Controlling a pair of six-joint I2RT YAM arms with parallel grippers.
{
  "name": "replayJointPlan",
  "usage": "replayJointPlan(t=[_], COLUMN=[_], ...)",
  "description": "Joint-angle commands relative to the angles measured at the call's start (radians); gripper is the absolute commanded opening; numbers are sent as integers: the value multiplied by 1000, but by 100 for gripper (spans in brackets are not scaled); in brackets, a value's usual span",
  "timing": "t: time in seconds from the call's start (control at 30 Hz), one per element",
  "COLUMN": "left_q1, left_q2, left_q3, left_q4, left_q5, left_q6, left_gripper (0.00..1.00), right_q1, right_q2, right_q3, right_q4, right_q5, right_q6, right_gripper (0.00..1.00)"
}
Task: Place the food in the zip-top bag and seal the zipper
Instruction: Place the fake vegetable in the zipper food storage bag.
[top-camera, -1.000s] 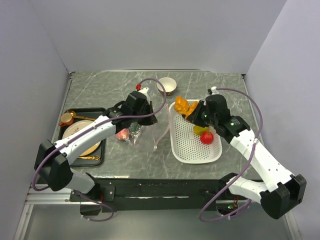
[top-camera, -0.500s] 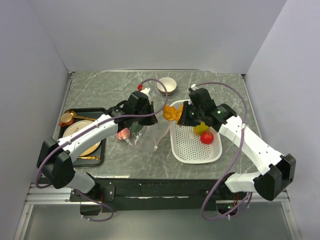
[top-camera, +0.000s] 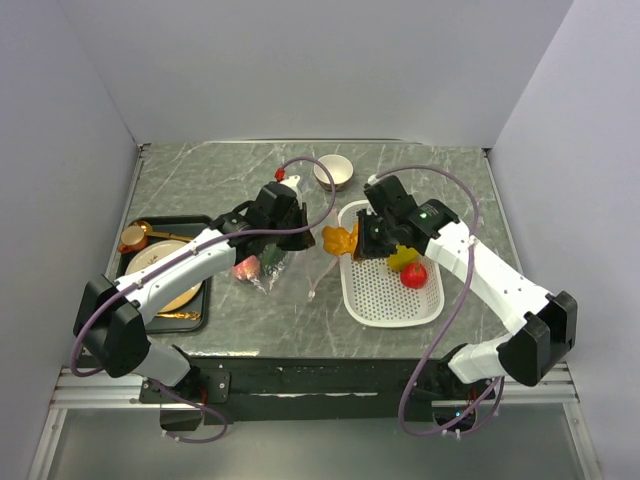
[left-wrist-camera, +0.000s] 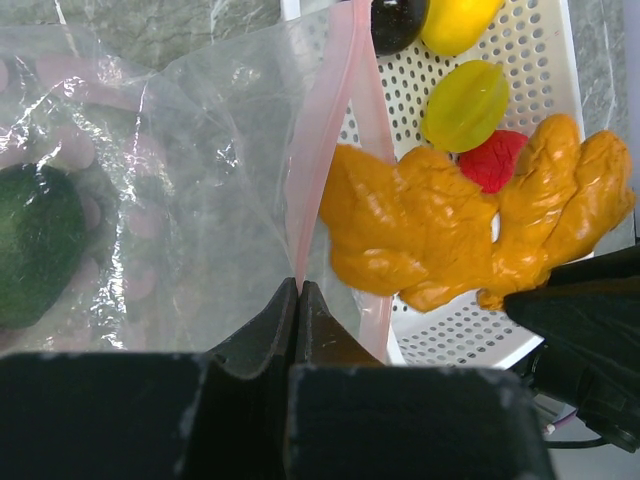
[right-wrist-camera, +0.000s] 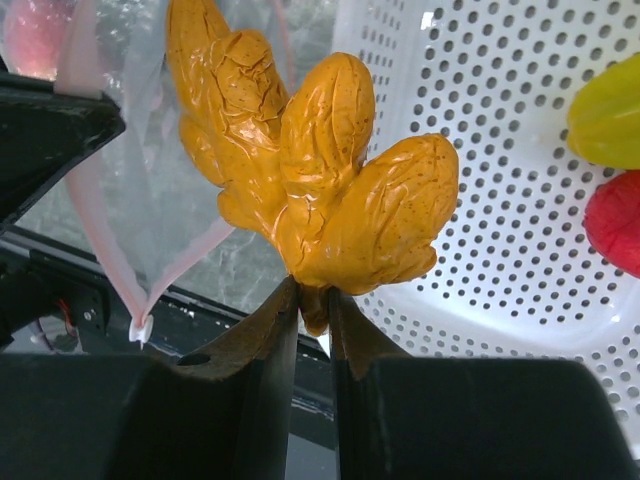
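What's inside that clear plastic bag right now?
Through the clear bag show a dark green piece and a pink piece. The left gripper, pinching the zipper, covers part of the bag, so anything beneath is hidden. The right gripper holds its orange piece outside.

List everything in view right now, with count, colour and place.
table: one, grey marbled, under everything.
basket: one, white perforated, right of centre.
zip-top bag: one, clear, left of the basket.
zipper: one, pale pink, along the bag's mouth, parted.
pink piece: one, inside the bag.
green piece: one, dark green, inside the bag.
orange piece: one, in the air between bag mouth and basket.
yellow-green piece, red piece, yellow piece, dark piece: one each, in the basket.
bowl: one, pale, far side.
tray: one, black, left edge, holding a gold-coloured cup and plate.
left gripper: black, shut on the zip-top bag's mouth edge.
right gripper: black, shut on the orange piece.
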Motion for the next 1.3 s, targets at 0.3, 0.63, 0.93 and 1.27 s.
replayJointPlan(t=[0.3, 0.63, 0.93, 1.27], left_q1=[-32, -41, -43, -43], left_q2=[19, 13, -4, -4], left_q3=[87, 71, 59, 62], left_q4=[-6, 14, 19, 19], left_q5=[-27, -19, -27, -24], left_q6=[22, 13, 5, 3], left_gripper=[1, 1, 1, 1], right_q1=[76, 93, 122, 125], right_q2=[118, 124, 184, 172], right_q3=[114, 157, 190, 178], right_q4=[-39, 0, -7, 7], right_q5=[21, 17, 26, 61], right_q6=[-37, -40, -38, -17], right_gripper=[0, 3, 6, 41])
